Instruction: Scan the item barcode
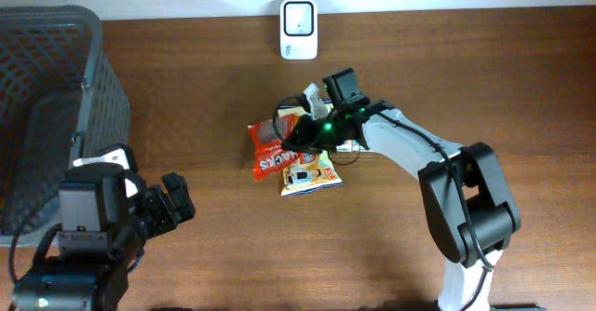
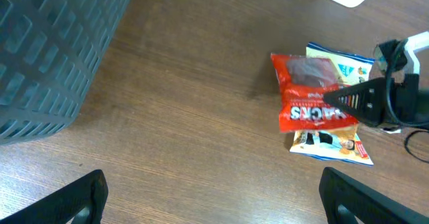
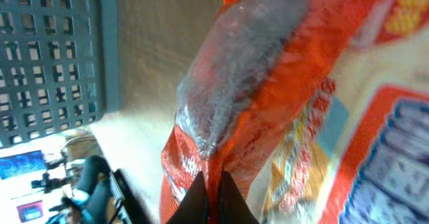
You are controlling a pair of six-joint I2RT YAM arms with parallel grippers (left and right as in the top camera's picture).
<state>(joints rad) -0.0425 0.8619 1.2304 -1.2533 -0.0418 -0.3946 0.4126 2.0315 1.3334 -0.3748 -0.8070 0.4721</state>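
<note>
- The right gripper (image 1: 300, 141) is pinching one edge of the red snack bag (image 1: 270, 151). In the right wrist view its fingertips (image 3: 213, 196) are pressing together on the red foil.
- The red snack bag is held up near the middle of the desk (image 1: 279, 255), a little toward the far edge. It is hanging just above the wood and overlapping another packet.
- A yellow and blue packet (image 1: 312, 179) is lying partly under the bag, sticking out on the side nearer the front edge.
- No barcode is showing clearly on the bag in any view.
- The left gripper (image 1: 177, 199) is hanging with its jaws spread wide over the front left part of the desk. It is holding nothing and is well apart from the packets.
- A white scanner (image 1: 299, 17) is sitting at the middle of the far edge, apart from the bag.
- A dark mesh basket (image 1: 56, 97) is standing at the far left corner.
</note>
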